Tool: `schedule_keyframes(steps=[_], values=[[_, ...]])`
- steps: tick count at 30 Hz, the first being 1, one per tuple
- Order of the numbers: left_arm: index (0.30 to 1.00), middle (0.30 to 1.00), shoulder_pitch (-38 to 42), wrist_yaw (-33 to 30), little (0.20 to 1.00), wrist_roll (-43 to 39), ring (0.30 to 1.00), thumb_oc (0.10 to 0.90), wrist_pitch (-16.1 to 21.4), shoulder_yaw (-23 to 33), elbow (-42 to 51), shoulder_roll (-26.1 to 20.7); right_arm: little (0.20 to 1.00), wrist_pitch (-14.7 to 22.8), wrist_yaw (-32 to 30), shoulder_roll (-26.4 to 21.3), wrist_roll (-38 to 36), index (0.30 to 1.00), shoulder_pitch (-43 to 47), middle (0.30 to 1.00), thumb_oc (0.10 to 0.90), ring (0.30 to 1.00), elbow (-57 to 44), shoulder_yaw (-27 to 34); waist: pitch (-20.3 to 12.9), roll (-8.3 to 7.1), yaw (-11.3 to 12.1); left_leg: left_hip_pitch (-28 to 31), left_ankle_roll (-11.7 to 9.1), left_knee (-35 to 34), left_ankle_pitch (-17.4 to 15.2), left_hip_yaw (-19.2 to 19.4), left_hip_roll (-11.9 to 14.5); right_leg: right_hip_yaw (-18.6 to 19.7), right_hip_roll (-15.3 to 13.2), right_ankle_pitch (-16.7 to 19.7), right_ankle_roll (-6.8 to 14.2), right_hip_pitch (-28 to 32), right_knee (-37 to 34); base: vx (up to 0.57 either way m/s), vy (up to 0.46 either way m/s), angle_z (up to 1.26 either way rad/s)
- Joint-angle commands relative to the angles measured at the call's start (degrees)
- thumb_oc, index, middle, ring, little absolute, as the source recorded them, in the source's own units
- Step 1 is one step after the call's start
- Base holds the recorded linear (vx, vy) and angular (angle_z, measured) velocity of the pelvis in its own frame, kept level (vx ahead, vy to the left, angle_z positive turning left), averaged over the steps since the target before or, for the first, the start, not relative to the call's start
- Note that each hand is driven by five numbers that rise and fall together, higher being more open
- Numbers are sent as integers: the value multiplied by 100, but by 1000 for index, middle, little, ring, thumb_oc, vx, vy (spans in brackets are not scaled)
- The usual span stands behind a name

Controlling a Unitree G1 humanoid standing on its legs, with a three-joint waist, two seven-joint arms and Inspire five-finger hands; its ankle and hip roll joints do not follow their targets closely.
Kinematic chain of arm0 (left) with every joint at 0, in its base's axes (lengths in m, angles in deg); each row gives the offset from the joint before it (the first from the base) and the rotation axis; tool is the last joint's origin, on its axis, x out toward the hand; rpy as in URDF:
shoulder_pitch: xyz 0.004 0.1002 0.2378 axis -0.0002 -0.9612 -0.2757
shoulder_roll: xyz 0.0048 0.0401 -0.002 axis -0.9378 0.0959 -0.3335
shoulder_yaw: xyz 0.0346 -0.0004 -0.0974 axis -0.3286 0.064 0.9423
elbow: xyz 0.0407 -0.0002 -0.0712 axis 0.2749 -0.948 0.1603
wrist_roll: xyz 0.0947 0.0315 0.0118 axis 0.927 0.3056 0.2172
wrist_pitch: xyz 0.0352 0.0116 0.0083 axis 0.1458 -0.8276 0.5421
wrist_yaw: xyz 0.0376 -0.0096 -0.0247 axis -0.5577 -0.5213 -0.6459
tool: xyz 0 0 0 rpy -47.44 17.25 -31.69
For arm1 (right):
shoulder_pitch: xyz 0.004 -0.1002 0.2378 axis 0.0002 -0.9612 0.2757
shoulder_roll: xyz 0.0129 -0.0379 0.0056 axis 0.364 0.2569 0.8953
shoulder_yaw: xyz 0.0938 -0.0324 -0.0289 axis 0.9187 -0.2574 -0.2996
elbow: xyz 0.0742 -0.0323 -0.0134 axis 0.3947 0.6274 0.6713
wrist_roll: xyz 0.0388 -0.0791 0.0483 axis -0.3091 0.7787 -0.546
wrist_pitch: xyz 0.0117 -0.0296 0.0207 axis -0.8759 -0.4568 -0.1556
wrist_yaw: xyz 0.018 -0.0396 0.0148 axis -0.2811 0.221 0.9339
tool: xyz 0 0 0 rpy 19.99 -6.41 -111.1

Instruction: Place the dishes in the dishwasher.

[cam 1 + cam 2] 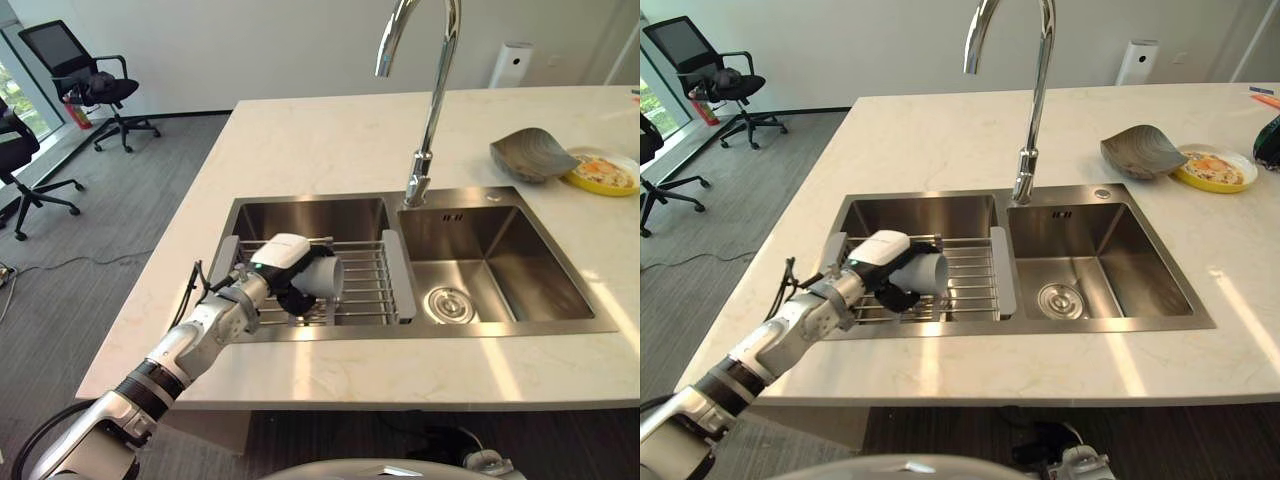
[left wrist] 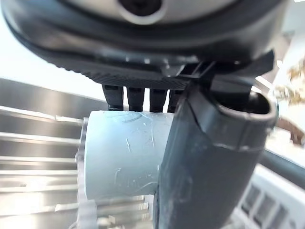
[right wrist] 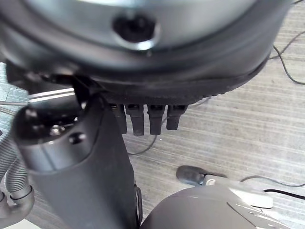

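A pale grey cup (image 1: 326,277) lies sideways in my left hand (image 1: 279,254), just above the wire rack (image 1: 367,276) set across the left sink basin (image 1: 310,214). In the left wrist view my fingers (image 2: 143,98) and thumb (image 2: 205,157) curl round the cup (image 2: 124,152). A grey shell-shaped bowl (image 1: 532,153) and a yellow plate (image 1: 600,172) with food stand on the counter at the far right. My right hand (image 3: 86,181) hangs over the carpeted floor with relaxed fingers and holds nothing.
A tall chrome faucet (image 1: 430,120) rises between the two basins. The right basin (image 1: 500,270) has a round drain. A white device (image 1: 512,65) stands at the counter's back edge. Black office chairs (image 1: 90,80) stand on the floor at the left.
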Motion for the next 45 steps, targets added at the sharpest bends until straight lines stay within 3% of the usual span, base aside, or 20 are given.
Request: schedule_keyframes(steps=[1,3,11,12,15,16,18,22,23,24,28,30,32,35,37,39,41,42,44,45], values=[[300,300,515,-1521,300,-715,300,400,325,1688,1115,78,900,220,-74,-30,-8,900,63,900,800,900,94,-147,-135,-178,128,309,-253,68,-473,171,-39,68,-311,50,660,-369,163,2,-10,-9],[300,300,110,-1802,300,-1093,300,400,350,2421,1666,268,900,224,-110,10,50,900,5,900,800,900,52,-127,-120,-189,251,252,-263,68,-427,169,-33,31,-322,84,641,-419,162,-8,-9,-2],[300,300,-1310,-2068,300,-2158,300,400,759,3764,2224,690,900,140,78,-65,534,900,112,900,800,900,-185,-483,101,-189,732,139,-334,127,-337,-129,-13,-309,-373,-1,581,-370,165,-30,-38,14],[300,300,-1592,-2097,300,-2410,300,400,853,3883,2258,810,900,170,39,-135,394,900,305,900,800,900,-263,-420,335,-175,1083,-161,-420,266,-173,-358,-32,-587,-444,34,581,-462,162,-158,-48,54],[300,300,-1640,-2087,300,-2447,300,400,876,3894,2314,813,900,178,7,-176,334,900,370,900,800,900,-291,-385,416,-155,1245,-368,-484,303,-51,-518,-43,-808,-488,45,584,-534,153,-233,-55,93],[300,300,-1494,-2063,300,-2434,300,400,918,3772,2428,779,900,213,-98,-343,229,900,565,900,800,900,-300,-318,651,-46,1654,-1010,-841,186,421,-983,-66,-1662,-757,19,665,-754,104,-321,-12,127],[300,300,-1435,-2065,300,-2400,300,400,918,3720,2434,785,900,225,-114,-399,234,900,625,900,800,900,-274,-294,647,-49,1662,-1190,-879,174,514,-1069,-58,-1875,-853,126,715,-901,100,-299,-22,233],[300,300,-1322,-2028,300,-2266,300,400,851,3622,2491,751,900,274,-168,-527,284,900,538,900,800,900,-147,-132,547,-136,1471,-1206,-819,557,265,-317,409,-2557,-1116,214,696,-1124,163,-237,-5,124],[300,300,-1226,-1921,300,-2163,300,400,897,3471,2604,694,900,293,-238,-608,141,900,333,900,800,900,-21,200,458,-238,1080,-717,-988,1037,-51,678,1158,-3121,-1339,149,697,-880,153,-170,45,207],[300,300,-1226,-1921,300,-2163,300,400,897,3471,2604,694,900,293,-238,-608,141,900,333,900,800,900,-21,200,458,-238,1080,-717,-988,1037,-51,678,1158,-3121,-1339,149,697,-880,153,-193,111,290],[300,300,-871,-1868,300,-2133,300,400,943,3360,2687,602,900,298,-191,-531,124,900,224,900,800,900,-22,308,240,-357,622,112,-1330,1149,165,2442,2078,-4210,-1822,506,806,-678,272,-191,204,200],[300,300,-825,-1816,300,-2142,300,400,912,3295,2658,637,900,270,-192,-498,140,900,161,900,800,900,-29,319,189,-345,603,229,-1368,1085,136,2441,2044,-4354,-1919,565,833,-648,331,-73,279,172],[300,300,-825,-1629,300,-2060,300,400,833,3292,2735,584,900,200,-309,-267,-11,900,51,900,800,900,-26,593,-30,-382,644,186,-1217,494,-49,2800,1976,-4897,-2392,981,1092,-514,485,-55,519,175],[300,300,-861,-1490,300,-2004,300,400,781,3233,2819,506,900,164,-414,-81,-80,900,84,900,800,900,-52,651,-5,-465,796,55,-961,263,-114,2570,1547,-5046,-2667,1231,1273,-371,560,-12,347,168],[300,300,-904,-1435,300,-1991,300,400,755,3252,2816,491,900,156,-412,19,-100,900,50,900,800,900,-66,665,21,-477,820,21,-847,174,-204,2496,1406,-5033,-2726,1225,1277,-332,666,61,193,33],[300,300,-964,-1395,300,-1865,300,400,721,3059,2870,346,900,179,-412,262,-318,900,-96,900,800,900,-9,772,148,-543,591,-33,-652,108,-454,2131,1107,-3946,-2624,1234,1444,-610,978,187,378,90],[300,300,-702,-1453,300,-1929,300,400,815,2670,2741,292,900,212,-391,268,-625,900,-75,900,800,900,72,868,263,-492,251,-115,-596,68,-353,1775,944,-2095,-1993,862,1304,-1124,993,219,304,190],[300,300,-577,-1439,300,-2009,300,400,839,2489,2679,321,900,242,-369,271,-715,900,-128,900,800,900,89,866,283,-444,152,-168,-562,68,-328,1475,835,-1526,-1648,593,1213,-1188,976,285,347,210],[300,300,-337,-1395,300,-2050,300,400,827,2214,2488,344,900,235,-349,298,-823,900,-187,900,800,900,118,809,288,-406,74,-253,-479,68,-372,872,589,-974,-1093,210,1057,-1231,862,282,266,194],[300,300,-288,-1378,300,-2079,300,400,832,2180,2440,355,900,246,-361,300,-849,900,-187,900,800,900,99,767,285,-426,116,-291,-452,68,-396,676,481,-1011,-1009,209,1027,-1260,781,223,129,208]])
